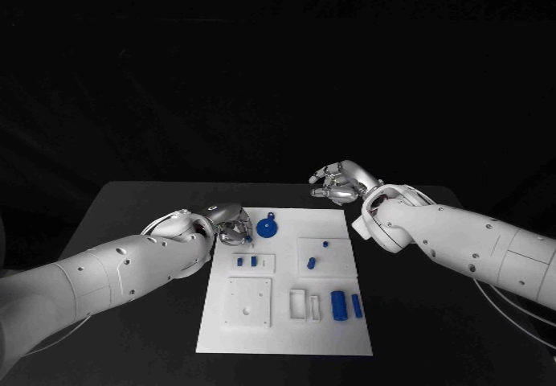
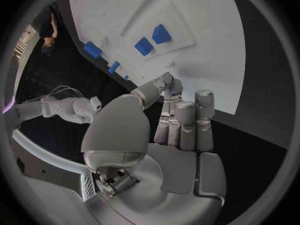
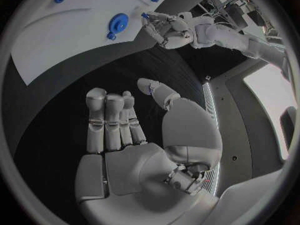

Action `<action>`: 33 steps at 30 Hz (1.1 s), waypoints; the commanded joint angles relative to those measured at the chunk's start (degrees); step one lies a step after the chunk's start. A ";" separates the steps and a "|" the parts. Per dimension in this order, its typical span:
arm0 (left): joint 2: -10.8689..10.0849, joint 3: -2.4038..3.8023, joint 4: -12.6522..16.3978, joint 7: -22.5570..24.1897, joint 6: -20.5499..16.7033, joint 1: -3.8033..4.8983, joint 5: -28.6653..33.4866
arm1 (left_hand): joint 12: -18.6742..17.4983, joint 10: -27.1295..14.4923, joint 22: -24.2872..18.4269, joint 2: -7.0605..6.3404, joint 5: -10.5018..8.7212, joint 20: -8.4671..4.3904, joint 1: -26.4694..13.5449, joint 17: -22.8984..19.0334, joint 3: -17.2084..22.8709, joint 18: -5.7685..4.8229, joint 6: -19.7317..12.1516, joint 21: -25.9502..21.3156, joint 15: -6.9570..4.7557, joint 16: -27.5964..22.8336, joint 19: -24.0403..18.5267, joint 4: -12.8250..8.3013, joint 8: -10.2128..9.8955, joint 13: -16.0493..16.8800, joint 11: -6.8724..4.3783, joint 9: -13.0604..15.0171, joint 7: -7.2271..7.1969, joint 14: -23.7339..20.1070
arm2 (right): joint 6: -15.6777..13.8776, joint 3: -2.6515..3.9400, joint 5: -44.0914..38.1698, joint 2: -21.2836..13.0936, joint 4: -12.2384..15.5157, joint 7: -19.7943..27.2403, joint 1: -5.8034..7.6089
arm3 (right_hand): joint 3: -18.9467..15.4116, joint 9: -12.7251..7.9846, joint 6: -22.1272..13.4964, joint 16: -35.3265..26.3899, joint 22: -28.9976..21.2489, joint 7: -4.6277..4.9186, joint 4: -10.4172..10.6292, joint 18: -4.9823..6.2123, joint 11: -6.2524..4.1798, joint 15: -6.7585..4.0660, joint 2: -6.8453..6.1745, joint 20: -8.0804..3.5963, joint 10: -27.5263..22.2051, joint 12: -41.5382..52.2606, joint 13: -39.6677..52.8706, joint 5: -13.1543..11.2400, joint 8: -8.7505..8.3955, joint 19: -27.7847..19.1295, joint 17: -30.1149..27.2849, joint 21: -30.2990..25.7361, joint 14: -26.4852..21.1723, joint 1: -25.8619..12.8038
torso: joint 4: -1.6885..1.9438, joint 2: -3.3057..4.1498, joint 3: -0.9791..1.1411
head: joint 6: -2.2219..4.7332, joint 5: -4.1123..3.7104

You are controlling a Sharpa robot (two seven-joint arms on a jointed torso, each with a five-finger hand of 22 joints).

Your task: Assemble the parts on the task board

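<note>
The white task board (image 1: 290, 330) lies in the middle of the black table. My left hand (image 1: 230, 223) is down at the board's far left edge and pinches a small blue part (image 1: 247, 239) between thumb and fingertip; the right wrist view shows that part (image 3: 145, 15) at the left hand's (image 3: 165, 29) fingertips. A blue round disc with a knob (image 1: 267, 229) lies just beside it. My right hand (image 1: 338, 183) hangs over the bare table beyond the board's far right corner, fingers loosely raised with nothing in them (image 3: 115, 125).
Two small blue pieces (image 1: 247, 260) stand in a raised square on the board, also in the left wrist view (image 2: 152, 40). A blue peg (image 1: 312, 262), a blue cylinder (image 1: 338, 304) and a blue bar (image 1: 357, 305) lie further right, beside white slots (image 1: 306, 304).
</note>
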 commanded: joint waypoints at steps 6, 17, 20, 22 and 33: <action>0.40 -0.26 -0.57 -0.24 2.18 0.02 -0.17 | -0.10 0.65 0.10 0.47 0.31 -0.41 -0.14 -0.09 0.40 5.16 0.41 0.27 -0.27 0.17 0.04 -0.03 0.21 0.01 0.43 0.08 -0.14 -0.04 | 0.28 0.01 -0.48 0.01 0.07 0.51 0.00 | 0.02 -0.07 0.02 -0.12 1.07 0.32 0.40 5.73 -0.10 -0.18 -0.30 0.18 0.38 -0.11 -0.11 0.38 0.30 0.24 0.06 -0.02 0.22 -0.13 | -0.11 0.01 0.11 | -0.15 0.09; 0.46 -0.30 -0.38 -0.24 2.69 -0.03 -0.17 | -0.11 0.72 0.10 0.48 0.31 -0.42 -0.20 -0.11 0.39 5.12 0.43 0.26 -0.27 0.16 0.02 -0.01 0.22 0.03 0.42 0.06 -0.14 -0.05 | 0.28 0.01 -0.48 0.00 0.04 0.52 0.00 | 0.01 -0.07 0.01 -0.12 1.07 0.32 0.40 5.73 -0.10 -0.18 -0.30 0.17 0.38 -0.10 -0.14 0.38 0.30 0.25 0.06 -0.02 0.22 -0.14 | -0.11 0.00 0.15 | -0.25 0.16; 0.52 -0.31 -0.55 -0.30 2.95 -0.03 -0.17 | -0.12 0.74 0.10 0.49 0.31 -0.43 -0.21 -0.11 0.39 5.11 0.43 0.26 -0.28 0.16 0.01 -0.01 0.23 0.03 0.41 0.05 -0.14 -0.05 | 0.27 0.01 -0.49 -0.01 0.07 0.52 0.00 | 0.01 -0.07 0.01 -0.13 1.06 0.32 0.40 5.73 -0.10 -0.18 -0.30 0.17 0.38 -0.10 -0.15 0.38 0.30 0.25 0.07 -0.02 0.22 -0.14 | -0.10 -0.03 0.17 | -0.25 0.19; 0.58 -0.32 -0.58 -0.34 3.16 -0.04 -0.17 | -0.12 0.74 0.10 0.49 0.31 -0.43 -0.21 -0.11 0.39 5.11 0.44 0.26 -0.28 0.16 0.01 -0.01 0.23 0.03 0.41 0.05 -0.14 -0.05 | 0.27 0.01 -0.49 0.02 0.07 0.52 0.00 | 0.00 -0.07 0.01 -0.13 1.06 0.32 0.40 5.73 -0.10 -0.18 -0.30 0.17 0.38 -0.10 -0.15 0.38 0.30 0.25 0.07 -0.02 0.22 -0.14 | -0.11 -0.02 0.17 | -0.23 0.17; 1.14 -0.36 -0.88 -0.31 3.87 -0.23 -0.17 | -0.13 0.77 0.10 0.50 0.31 -0.44 -0.23 -0.12 0.40 5.09 0.44 0.25 -0.29 0.14 0.00 -0.01 0.23 0.04 0.41 0.04 -0.15 -0.06 | 0.28 0.01 -0.51 0.11 -0.01 0.54 -0.01 | 0.00 -0.07 0.01 -0.13 1.06 0.32 0.40 5.73 -0.10 -0.18 -0.29 0.17 0.38 -0.10 -0.16 0.38 0.30 0.25 0.07 -0.02 0.22 -0.13 | -0.16 0.02 0.12 | -0.28 0.19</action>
